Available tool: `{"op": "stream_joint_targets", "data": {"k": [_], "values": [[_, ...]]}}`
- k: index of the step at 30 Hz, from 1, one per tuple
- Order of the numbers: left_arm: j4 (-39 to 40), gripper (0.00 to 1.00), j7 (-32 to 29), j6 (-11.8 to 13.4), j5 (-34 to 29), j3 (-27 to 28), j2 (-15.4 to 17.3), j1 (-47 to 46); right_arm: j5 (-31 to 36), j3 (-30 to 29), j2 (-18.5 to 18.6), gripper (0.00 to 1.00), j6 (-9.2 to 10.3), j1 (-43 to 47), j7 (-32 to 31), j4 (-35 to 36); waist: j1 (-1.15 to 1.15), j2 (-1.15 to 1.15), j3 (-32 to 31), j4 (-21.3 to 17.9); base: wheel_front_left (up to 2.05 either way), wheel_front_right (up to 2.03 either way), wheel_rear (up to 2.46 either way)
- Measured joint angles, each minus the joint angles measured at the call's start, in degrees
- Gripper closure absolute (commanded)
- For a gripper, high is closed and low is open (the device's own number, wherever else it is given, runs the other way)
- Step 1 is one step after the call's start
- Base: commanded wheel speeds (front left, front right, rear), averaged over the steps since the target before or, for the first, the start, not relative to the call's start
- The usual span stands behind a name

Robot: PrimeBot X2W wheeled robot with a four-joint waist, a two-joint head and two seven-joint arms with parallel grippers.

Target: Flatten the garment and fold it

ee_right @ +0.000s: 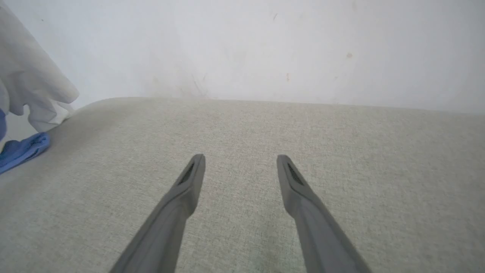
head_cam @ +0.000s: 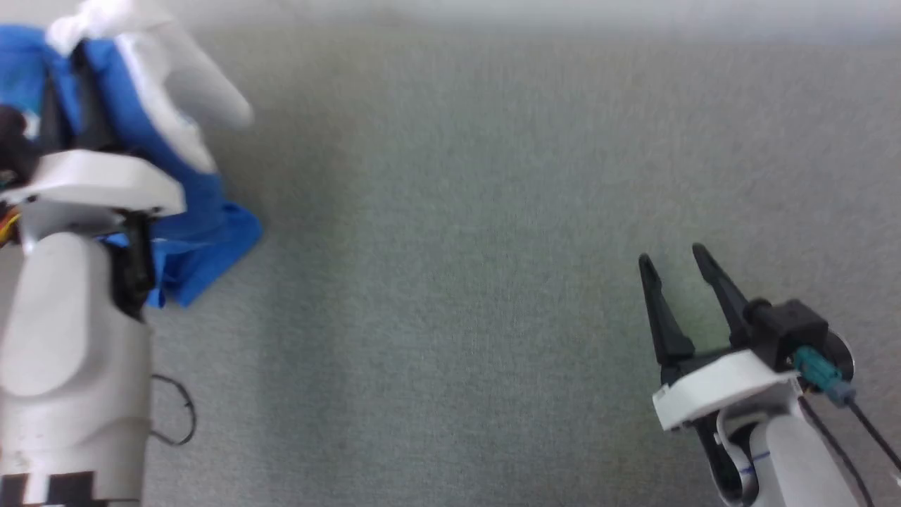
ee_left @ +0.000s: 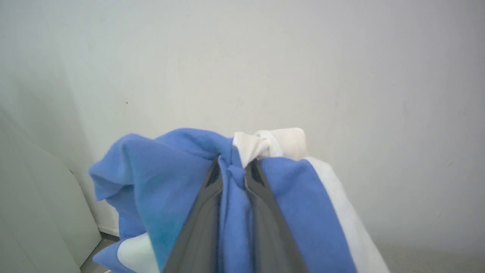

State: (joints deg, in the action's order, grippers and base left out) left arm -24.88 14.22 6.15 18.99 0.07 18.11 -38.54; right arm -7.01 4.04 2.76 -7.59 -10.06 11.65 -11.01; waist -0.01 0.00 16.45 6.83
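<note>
1. Soft white-and-royal-blue cloth garment [ee_left: 178, 182] hangs bunched at the far left of the grey fabric-covered worktop [head_cam: 457, 246]. It is gathered up rather than spread, and its lowest blue end appears to touch the surface.
2. Left gripper [ee_left: 235, 167] has its dark fingers [ee_left: 265, 216] clenched on a fold of blue sleeve cloth beside a twist of white cloth. This is likely to lift the heap so its own weight lets it unfurl.
3. Right gripper [head_cam: 672, 257] hovers well apart over bare worktop, its fingers [ee_right: 182, 197] released, spread and holding nothing. It is probably placed there to take a second edge.
4. Flattening is not yet done, so folding cannot begin.
</note>
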Motion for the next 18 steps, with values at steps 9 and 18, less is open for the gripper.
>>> {"op": "stream_joint_targets", "data": {"k": [9,18], "values": [[5.98,1.0,-3.24,-1.87,-0.67,-7.99,-7.51,-3.86,-0.92,-1.75,0.02,0.0,0.0,4.04,-0.86,0.87,-0.01,0.0,-10.82,-0.53,0.0,0.0,0.0],[4.81,1.0,-4.63,-5.65,3.6,-17.42,-14.75,-11.26,-1.57,-0.93,0.03,0.0,0.0,4.58,-2.03,2.4,0.0,0.0,-14.82,-5.89,0.0,0.0,0.0]]}}
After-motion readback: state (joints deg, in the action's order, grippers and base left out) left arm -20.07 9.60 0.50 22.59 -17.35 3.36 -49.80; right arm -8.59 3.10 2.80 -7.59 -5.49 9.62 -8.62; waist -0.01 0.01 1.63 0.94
